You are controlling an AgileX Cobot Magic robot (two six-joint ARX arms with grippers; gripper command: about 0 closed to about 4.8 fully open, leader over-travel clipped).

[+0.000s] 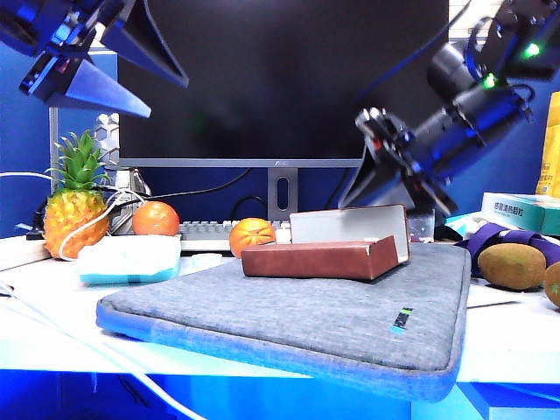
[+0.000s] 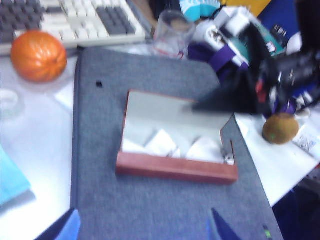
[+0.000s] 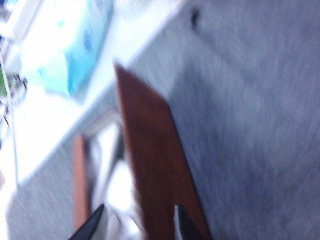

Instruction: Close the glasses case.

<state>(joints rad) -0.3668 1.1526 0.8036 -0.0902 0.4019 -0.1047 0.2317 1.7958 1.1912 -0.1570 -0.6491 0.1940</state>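
Right claw [image 3: 137, 222], part open, angles behind case lid [image 3: 155, 175].

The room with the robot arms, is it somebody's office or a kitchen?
Most likely an office desk: a big dark monitor stands at the back, a keyboard lies below it, and the glasses case sits open on a grey fabric sleeve. The fruit is just props.
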